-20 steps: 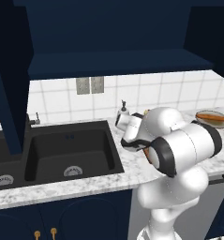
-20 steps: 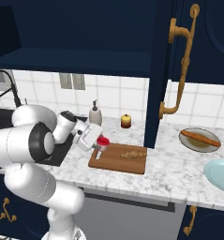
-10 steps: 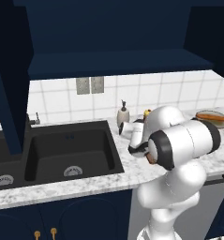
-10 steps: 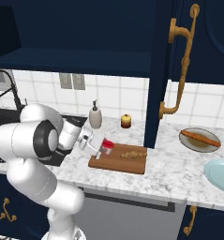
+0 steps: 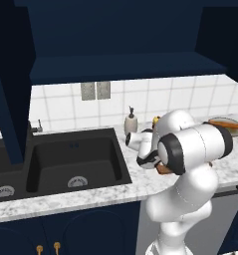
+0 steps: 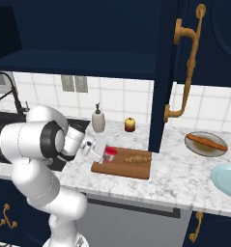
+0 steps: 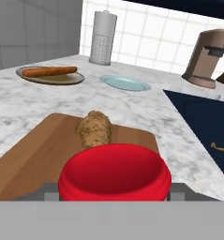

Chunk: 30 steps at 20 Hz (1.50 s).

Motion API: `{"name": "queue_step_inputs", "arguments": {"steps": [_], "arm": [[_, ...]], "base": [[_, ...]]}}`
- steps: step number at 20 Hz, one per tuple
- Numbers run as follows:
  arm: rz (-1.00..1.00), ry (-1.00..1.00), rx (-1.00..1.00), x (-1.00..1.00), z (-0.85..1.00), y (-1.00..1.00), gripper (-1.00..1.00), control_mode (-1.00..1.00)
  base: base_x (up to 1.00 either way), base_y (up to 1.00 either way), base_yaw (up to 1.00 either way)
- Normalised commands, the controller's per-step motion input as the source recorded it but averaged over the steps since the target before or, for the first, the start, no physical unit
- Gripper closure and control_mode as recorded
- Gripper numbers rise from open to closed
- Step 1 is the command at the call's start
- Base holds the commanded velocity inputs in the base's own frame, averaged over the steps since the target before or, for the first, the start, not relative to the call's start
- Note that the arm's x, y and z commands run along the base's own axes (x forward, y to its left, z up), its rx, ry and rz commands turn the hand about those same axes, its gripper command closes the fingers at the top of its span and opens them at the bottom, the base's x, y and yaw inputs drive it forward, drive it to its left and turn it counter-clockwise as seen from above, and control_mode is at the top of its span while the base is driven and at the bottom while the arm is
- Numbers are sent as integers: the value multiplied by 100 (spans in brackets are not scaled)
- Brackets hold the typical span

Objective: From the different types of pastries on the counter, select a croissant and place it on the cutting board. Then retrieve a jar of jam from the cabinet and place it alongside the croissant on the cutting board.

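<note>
Over the cutting board's (image 6: 122,168) nine-o'clock end, the claw (image 6: 101,153) grips the jar of jam (image 6: 109,154), croissant (image 6: 137,158) already placed; next, lowering beside it and releasing.

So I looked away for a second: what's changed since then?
The gripper has carried the jar of jam lower and further over the near end of the cutting board, still clamped. The croissant, orange pastry on its plate and cabinet door stayed put.

Croissant (image 6: 137,158) on cutting board (image 6: 131,169), jar of jam (image 6: 109,154) at its sink-side end
</note>
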Motion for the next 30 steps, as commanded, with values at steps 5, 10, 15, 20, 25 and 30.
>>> {"name": "queue_step_inputs", "arguments": {"steps": [5, 10, 15, 20, 25, 30], "arm": [[-1, -12, 0, 4, -39, 0, 100, -100], [-1, -18, 0, 0, -39, 0, 100, -100], [-1, -16, 0, 0, -50, 0, 100, -100], [-2, -14, 0, 0, -56, 1, -100, -100], [-1, -11, 0, 0, -34, 12, -100, -100], [-4, 0, 0, -3, 0, 30, -100, -100]], "base": [[0, 0, 0], [0, 0, 0], [0, 0, 0], [0, 0, 0], [0, 0, 0], [0, 0, 0]]}}
